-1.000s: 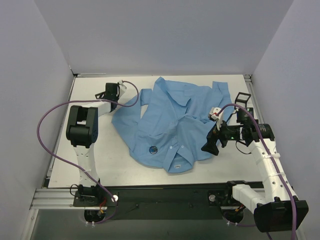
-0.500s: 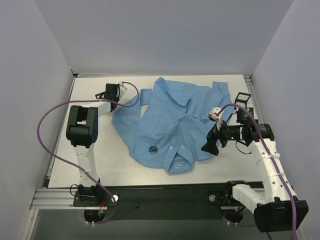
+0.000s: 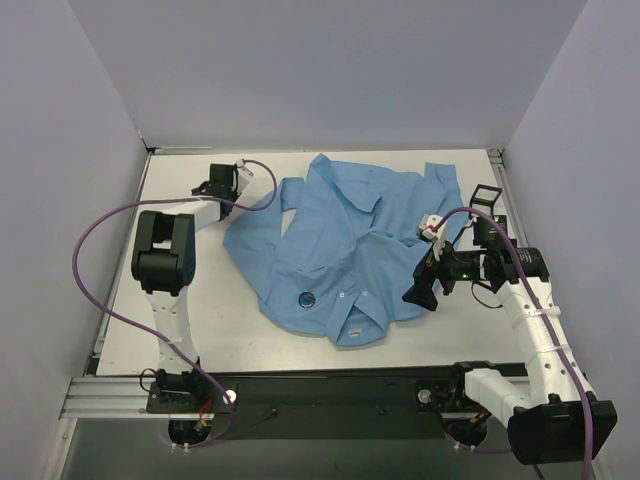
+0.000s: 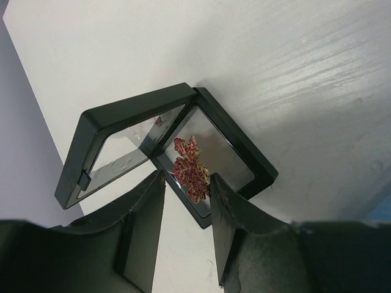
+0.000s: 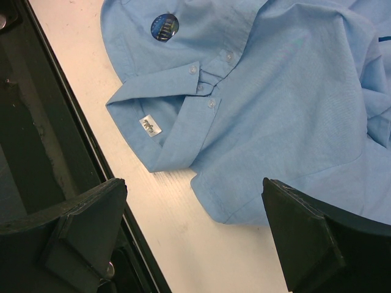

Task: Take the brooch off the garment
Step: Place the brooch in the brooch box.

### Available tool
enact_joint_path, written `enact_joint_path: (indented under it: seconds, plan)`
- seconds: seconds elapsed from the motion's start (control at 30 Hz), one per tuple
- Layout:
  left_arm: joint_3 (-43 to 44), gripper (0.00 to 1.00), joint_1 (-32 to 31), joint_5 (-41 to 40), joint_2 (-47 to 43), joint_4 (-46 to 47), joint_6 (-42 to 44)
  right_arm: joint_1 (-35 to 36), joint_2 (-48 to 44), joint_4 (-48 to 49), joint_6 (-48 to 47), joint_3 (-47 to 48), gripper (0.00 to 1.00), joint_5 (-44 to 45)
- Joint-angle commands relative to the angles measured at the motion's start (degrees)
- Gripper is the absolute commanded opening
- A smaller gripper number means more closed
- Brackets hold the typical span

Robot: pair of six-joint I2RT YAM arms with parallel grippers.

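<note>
**Table** (image 3: 200, 310): white and flat. It carries everything listed below.

**Garment** (image 3: 350, 240): a light blue shirt lying crumpled across the middle of the table, collar toward the near edge. The cloth is judged soft and light. It will likely lift and drag with any pull on the pin unless it is pressed down just beside it.

**Right gripper** (image 5: 192, 201): hangs over the shirt's right near hem. Its jaws are spread wide and hold nothing.

**Left gripper** (image 4: 186, 183): at the far left, close beside the shirt. Its jaws are parted a little over a hinged black frame (image 4: 165, 146). They do not appear to clamp it.

**Hinged black frame:** stands open on the table with a reddish leaf-shaped ornament (image 4: 189, 168) inside.

**Second black frame** (image 3: 485, 197): stands near the far right edge, clear of the work.

**Brooch** (image 5: 164, 26): a small dark-blue disc pinned to the front panel near the collar, on the near left part of the shirt.
- Judged rigid, light and smooth-faced.
- It is best taken by the rim, since the flat face offers no purchase.
- The fastening at the back is hidden.
- Nothing lies over it.

**White label** (image 5: 148, 126): sits near the brooch, inside the collar, and must not be mistaken for it.
</note>
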Motion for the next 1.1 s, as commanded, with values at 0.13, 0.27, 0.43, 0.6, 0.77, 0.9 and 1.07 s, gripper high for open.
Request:
enact_joint_path:
  seconds: [0.13, 0.27, 0.43, 0.6, 0.77, 0.9, 1.07]
  plan:
    - [3.1, 0.46, 0.8, 1.9, -3.8, -1.7, -1.5, -0.5, 0.2, -0.6, 0.3, -0.2, 1.00, -2.2]
    - [2.0, 0.47, 0.8, 3.4, -5.4, -1.8, -1.8, -0.4, 0.2, -0.6, 0.2, -0.4, 1.00, -2.2]
    - [1.6, 0.47, 0.8, 4.2, -6.9, -2.4, -2.3, -0.5, 0.2, -0.7, 0.3, -0.2, 1.00, -2.2]
    - [0.4, 0.47, 0.5, 5.5, -8.7, -3.1, -2.5, -0.5, 0.1, -0.6, 0.4, -0.2, 1.00, -2.2]
    - [-1.8, 0.47, -0.2, 7.3, -11.6, -3.5, -2.2, -0.5, 0.1, -0.6, 0.4, -0.2, 1.00, -2.2]
    - [-5.4, 0.47, -1.5, 13.0, -15.9, -4.4, -0.7, -0.4, 0.1, -0.6, 0.4, -0.2, 1.00, -2.2]
    - [-12.0, 0.47, -4.6, 31.2, -26.2, -12.5, 5.5, -0.5, 0.1, -0.6, 0.2, -0.2, 1.00, -2.2]
